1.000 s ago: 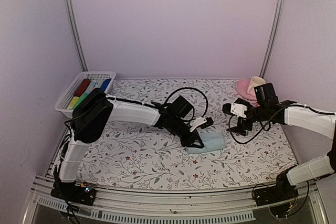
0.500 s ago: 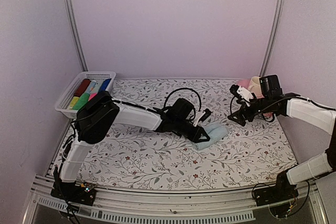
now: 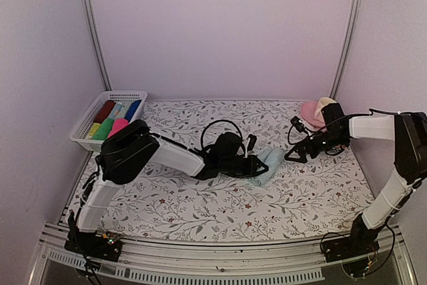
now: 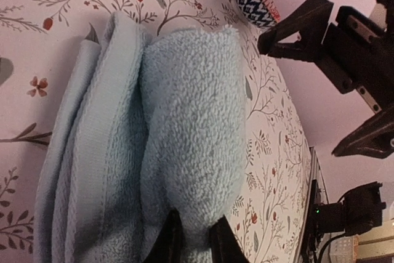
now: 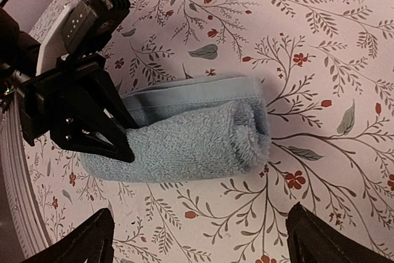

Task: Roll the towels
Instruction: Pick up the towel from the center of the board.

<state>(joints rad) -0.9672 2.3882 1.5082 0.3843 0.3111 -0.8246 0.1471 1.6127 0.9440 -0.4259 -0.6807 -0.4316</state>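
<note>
The pale blue towel (image 3: 269, 163) lies mid-table, partly rolled into a fat cylinder (image 5: 184, 140) with a flat folded tail (image 4: 80, 152) beside it. My left gripper (image 4: 194, 239) is shut on the near end of the roll, and its fingers (image 5: 114, 140) pinch the roll's left end in the right wrist view. My right gripper (image 5: 206, 235) stands wide open just off the roll's other side, touching nothing, at the towel's right in the top view (image 3: 297, 152). A bright pink roll (image 3: 119, 125) lies in the basket.
A white basket (image 3: 85, 124) with several coloured rolls stands at the back left. A pink dish with a beige cup (image 3: 312, 109) sits at the back right, just behind my right arm. A black cable (image 3: 220, 128) loops over my left wrist.
My left gripper has moved the blue towel back and slightly right, and the roll is turned. My right gripper swung toward the back wall, then came back down beside the towel.
</note>
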